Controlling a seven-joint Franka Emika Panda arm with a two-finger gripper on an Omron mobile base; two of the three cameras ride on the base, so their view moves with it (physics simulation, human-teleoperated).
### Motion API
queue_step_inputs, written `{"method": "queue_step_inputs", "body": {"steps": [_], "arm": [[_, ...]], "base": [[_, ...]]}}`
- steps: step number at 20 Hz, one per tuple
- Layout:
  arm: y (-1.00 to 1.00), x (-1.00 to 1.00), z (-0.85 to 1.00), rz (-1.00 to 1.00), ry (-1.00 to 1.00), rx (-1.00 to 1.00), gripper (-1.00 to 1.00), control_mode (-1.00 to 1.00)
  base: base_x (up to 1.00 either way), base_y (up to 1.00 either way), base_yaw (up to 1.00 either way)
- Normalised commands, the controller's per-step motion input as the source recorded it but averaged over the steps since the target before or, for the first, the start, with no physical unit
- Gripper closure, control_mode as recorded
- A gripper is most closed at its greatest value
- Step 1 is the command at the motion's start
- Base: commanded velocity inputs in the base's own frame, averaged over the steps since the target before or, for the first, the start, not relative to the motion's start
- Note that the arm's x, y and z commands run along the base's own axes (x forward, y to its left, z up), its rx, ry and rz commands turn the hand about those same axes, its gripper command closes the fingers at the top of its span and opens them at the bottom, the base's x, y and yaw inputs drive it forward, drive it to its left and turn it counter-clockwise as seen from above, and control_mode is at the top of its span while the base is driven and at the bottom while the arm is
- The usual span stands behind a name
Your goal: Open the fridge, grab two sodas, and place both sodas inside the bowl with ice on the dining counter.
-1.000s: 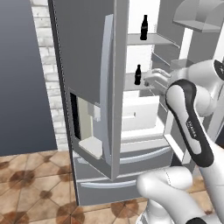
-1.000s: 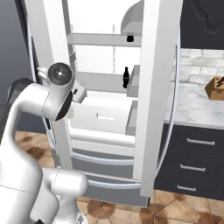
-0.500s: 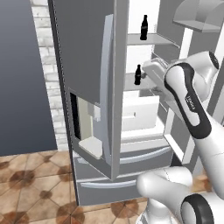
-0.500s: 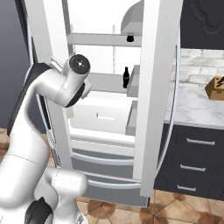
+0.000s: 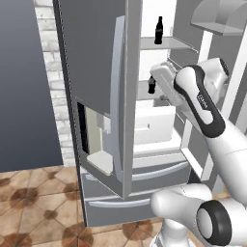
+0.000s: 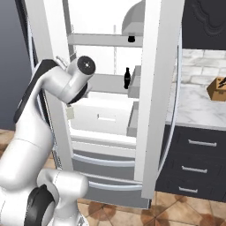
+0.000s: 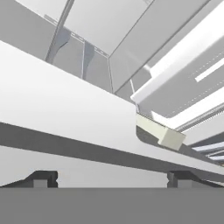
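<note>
Since a second ago the white arm has swung deeper into the tall grey fridge (image 5: pixel 96 72), gripper (image 7: pixel 111 178) wide and empty, well away from the upright near-black soda bottle (image 5: pixel 151 85) on the middle shelf

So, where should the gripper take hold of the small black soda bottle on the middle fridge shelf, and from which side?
Probably the wide lower body of the small black soda bottle, not its narrow neck. It stands upright near the grey shelf's front edge, so a level approach from the open front of the tall grey fridge seems best, with the open gripper's fingers on either side.
</note>
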Motion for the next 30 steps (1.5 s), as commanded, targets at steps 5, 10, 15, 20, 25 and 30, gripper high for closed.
{"method": "queue_step_inputs", "body": {"steps": [5,10,15,20,25,30], "arm": [[0.35,0.07,-0.08,0.0,0.03,0.08,-1.0,-1.0],[0.44,0.0,-0.01,0.02,0.03,0.03,-1.0,-1.0],[0.5,-0.02,0.0,0.07,0.03,0.0,-1.0,-1.0],[0.17,-0.01,0.0,0.05,0.01,0.03,-1.0,-1.0],[-0.82,0.05,0.0,0.0,0.0,0.1,-1.0,-1.0],[-0.35,0.61,0.0,0.02,0.03,0.09,-1.0,-1.0]], "base": [[0.0,0.0,0.0],[0.0,0.0,0.0],[0.0,0.0,0.0],[0.0,0.0,0.0],[0.0,0.0,0.0],[0.0,0.0,0.0]]}}
